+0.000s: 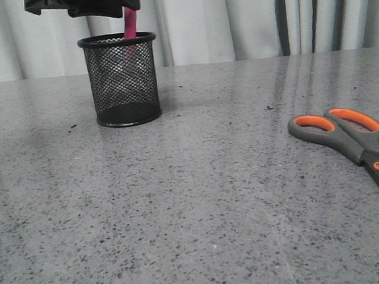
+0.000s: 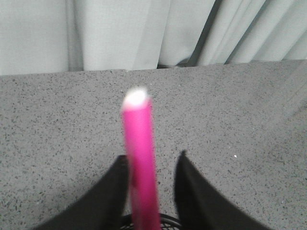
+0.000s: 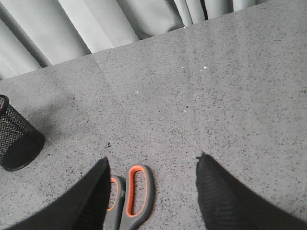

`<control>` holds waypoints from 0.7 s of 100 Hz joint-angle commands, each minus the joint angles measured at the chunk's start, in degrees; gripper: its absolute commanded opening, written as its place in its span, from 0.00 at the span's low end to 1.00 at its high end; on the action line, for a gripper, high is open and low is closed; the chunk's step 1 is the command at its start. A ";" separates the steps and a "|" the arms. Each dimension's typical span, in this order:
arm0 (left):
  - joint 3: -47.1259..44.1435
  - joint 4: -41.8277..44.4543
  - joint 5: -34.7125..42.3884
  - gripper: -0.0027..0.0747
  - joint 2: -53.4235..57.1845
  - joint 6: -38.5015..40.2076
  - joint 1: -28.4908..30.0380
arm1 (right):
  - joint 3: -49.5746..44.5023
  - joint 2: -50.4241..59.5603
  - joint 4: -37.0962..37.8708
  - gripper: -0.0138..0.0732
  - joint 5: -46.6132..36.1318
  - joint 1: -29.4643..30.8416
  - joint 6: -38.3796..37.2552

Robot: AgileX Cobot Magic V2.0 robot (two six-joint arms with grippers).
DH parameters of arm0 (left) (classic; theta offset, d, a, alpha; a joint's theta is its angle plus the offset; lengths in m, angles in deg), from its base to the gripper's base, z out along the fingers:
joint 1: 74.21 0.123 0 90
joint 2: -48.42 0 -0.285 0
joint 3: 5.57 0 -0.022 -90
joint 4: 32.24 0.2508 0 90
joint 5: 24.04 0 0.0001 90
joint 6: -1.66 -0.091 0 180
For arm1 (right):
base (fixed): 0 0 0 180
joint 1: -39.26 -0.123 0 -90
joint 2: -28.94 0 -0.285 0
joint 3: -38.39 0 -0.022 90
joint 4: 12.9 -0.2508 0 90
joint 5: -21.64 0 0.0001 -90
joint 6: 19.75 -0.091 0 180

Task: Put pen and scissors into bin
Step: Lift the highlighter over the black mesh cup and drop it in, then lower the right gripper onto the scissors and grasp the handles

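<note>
The black mesh bin (image 1: 119, 78) stands at the back left of the table. My left gripper (image 1: 121, 3) hangs right above it, cut off by the frame's top. The pink pen (image 1: 130, 22) stands upright between its fingers, with its lower end inside the bin. In the left wrist view the pen (image 2: 140, 163) is blurred and lies against one finger. A gap shows to the other finger (image 2: 192, 187), so the left gripper (image 2: 154, 160) is open, and the bin's rim (image 2: 168, 221) shows below. The scissors (image 1: 348, 135) lie flat at the right. My right gripper (image 3: 152, 163) is open above their handles (image 3: 136, 191).
Grey speckled tabletop (image 1: 201, 201) with pale curtains (image 1: 231, 12) behind its far edge. The bin also shows in the right wrist view (image 3: 14, 139), far off to the side of the scissors. A few dark crumbs (image 1: 270, 107) lie on the table.
</note>
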 commanded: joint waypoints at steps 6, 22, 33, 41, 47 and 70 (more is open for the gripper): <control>1.84 0.25 -0.04 0.67 5.47 -0.38 -0.39 | 3.22 -0.62 -0.13 0.57 -3.83 -0.08 0.16; 1.84 0.25 -0.29 0.64 13.29 -0.38 -0.39 | 10.58 -1.42 -0.13 0.57 -1.41 -1.18 2.14; 1.84 0.25 -1.69 0.59 20.85 -0.38 -0.39 | 17.81 -5.94 -0.13 0.57 5.88 -4.56 3.84; 1.84 0.25 -2.62 0.57 25.98 -0.38 -0.39 | 21.75 -10.97 -0.13 0.57 12.79 -8.42 5.18; 1.84 0.25 -3.47 0.57 29.73 -0.38 -0.39 | 23.75 -15.63 -0.13 0.57 16.07 -11.43 5.30; 0.58 1.78 -5.96 0.57 39.83 -0.38 -0.39 | 26.01 -31.88 4.35 0.58 24.52 -22.67 -0.19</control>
